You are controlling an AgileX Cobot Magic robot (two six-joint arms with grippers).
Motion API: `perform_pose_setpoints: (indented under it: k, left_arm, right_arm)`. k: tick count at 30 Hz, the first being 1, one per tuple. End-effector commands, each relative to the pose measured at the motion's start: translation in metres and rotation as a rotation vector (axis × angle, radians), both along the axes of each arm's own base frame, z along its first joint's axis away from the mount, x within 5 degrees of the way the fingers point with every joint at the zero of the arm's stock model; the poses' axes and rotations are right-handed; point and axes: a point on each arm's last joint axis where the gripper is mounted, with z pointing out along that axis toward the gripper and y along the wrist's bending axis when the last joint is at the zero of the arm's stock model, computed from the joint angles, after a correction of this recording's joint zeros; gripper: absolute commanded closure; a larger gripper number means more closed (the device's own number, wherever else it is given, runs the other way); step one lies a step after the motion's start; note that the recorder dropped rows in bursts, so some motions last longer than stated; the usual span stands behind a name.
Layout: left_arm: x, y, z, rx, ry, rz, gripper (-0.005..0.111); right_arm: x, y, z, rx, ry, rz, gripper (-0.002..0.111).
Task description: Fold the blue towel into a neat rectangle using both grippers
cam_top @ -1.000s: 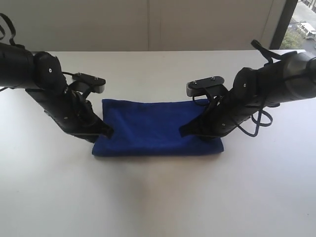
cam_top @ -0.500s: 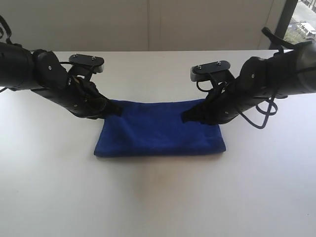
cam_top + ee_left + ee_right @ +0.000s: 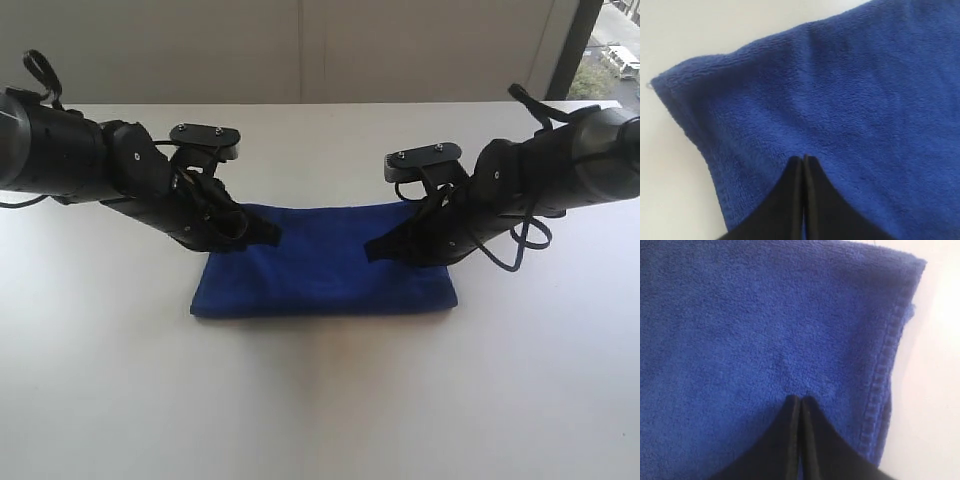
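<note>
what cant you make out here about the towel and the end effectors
- Exterior view: the blue towel's far corners are hidden behind the left end effector and right end effector.
- Wrist views: whether the shut tips press the towel or hover; frame edges crop the towel.

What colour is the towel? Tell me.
Deep royal blue towel, clearest in the left wrist view.

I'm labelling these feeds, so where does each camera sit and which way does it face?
Exterior view: off the robot, raised, looking down across the white table toward a wall; both arms show, left gripper and right gripper over the blue towel.
Left wrist view: on the left arm, looking past its shut fingertips at a towel corner.
Right wrist view: on the right arm, looking past its shut fingertips at the towel's stitched edge.
Shared: all three show the towel and gripper tips.
</note>
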Motion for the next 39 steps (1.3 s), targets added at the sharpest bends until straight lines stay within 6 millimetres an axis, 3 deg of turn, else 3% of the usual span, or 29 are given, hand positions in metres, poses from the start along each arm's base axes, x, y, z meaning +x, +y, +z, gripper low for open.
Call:
perform_pose_setpoints:
  k: [1, 4, 9, 17, 25, 32, 39]
  left_arm:
    - [0.0, -0.001, -0.018, 0.013, 0.052, 0.009, 0.107]
    - [-0.004, -0.001, -0.034, 0.046, 0.121, -0.011, 0.107]
    - [-0.011, 0.003, -0.038, 0.146, 0.176, -0.111, 0.107]
    - [-0.016, 0.01, -0.041, 0.231, 0.217, -0.177, 0.107]
    - [-0.016, 0.03, -0.044, 0.26, 0.325, -0.154, 0.107]
    - [-0.016, 0.031, -0.044, 0.256, 0.337, -0.135, 0.107]
    - [-0.011, 0.03, -0.01, 0.204, 0.191, -0.119, 0.107]
  right_arm:
    - [0.003, -0.003, 0.002, 0.004, -0.026, -0.017, 0.108]
    - [0.005, -0.003, 0.0, 0.002, -0.03, -0.02, 0.108]
    - [0.004, -0.004, -0.017, -0.002, 0.021, -0.034, 0.108]
    - [0.003, -0.004, -0.017, 0.041, 0.04, -0.111, 0.108]
    - [0.003, -0.004, -0.017, 0.044, 0.04, -0.118, 0.108]
    - [0.004, -0.004, -0.017, 0.049, 0.03, -0.127, 0.108]
    - [0.008, -0.004, 0.004, 0.066, -0.059, -0.132, 0.108]
